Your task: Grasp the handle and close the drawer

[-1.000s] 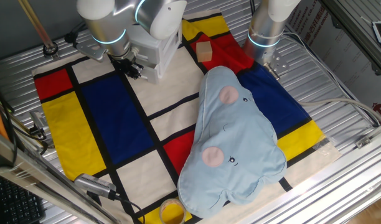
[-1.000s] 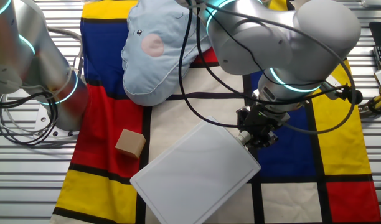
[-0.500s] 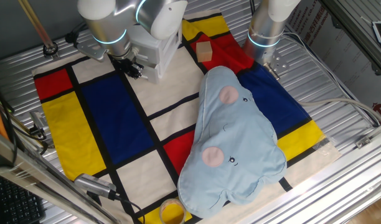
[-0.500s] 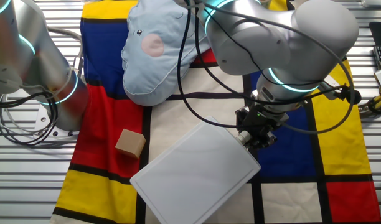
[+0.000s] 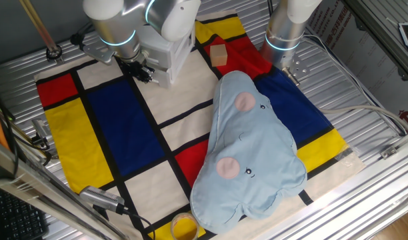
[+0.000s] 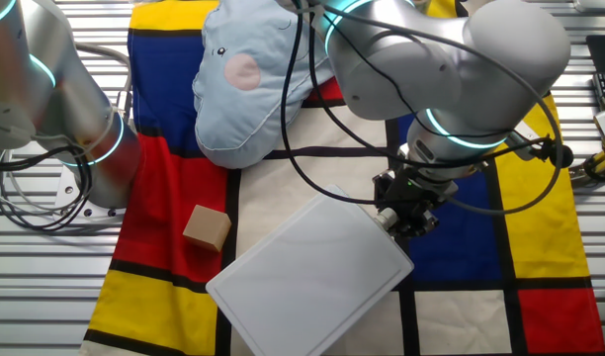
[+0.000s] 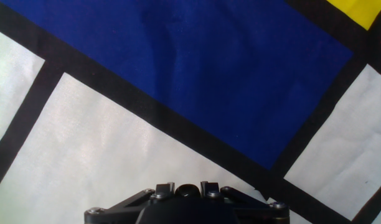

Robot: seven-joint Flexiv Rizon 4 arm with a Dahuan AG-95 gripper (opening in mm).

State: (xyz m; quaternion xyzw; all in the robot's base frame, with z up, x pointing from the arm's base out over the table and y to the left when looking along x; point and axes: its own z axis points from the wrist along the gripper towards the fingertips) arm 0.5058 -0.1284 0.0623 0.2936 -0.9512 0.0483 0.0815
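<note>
Drawer [image 6: 312,272] judged light, rigid, low-friction; handle to be pinched at front panel; gripper [image 6: 409,213] slightly open.

Bulky silver-grey arm [image 6: 451,59] with rounded joints, glowing cyan ring lights, looping black cables, small black hand [image 6: 406,208] with screws

The table was viewed from high on one side by one fixed camera, from the opposite side and nearer by the other. The white cabinet [image 5: 165,50] [image 6: 312,277], tan cube [image 5: 219,54] [image 6: 207,227] and blue cushion [image 5: 251,150] [image 6: 248,74] were shared. The colour-blocked cloth [image 7: 197,68] was seen straight down, close, by the hand camera.
</note>
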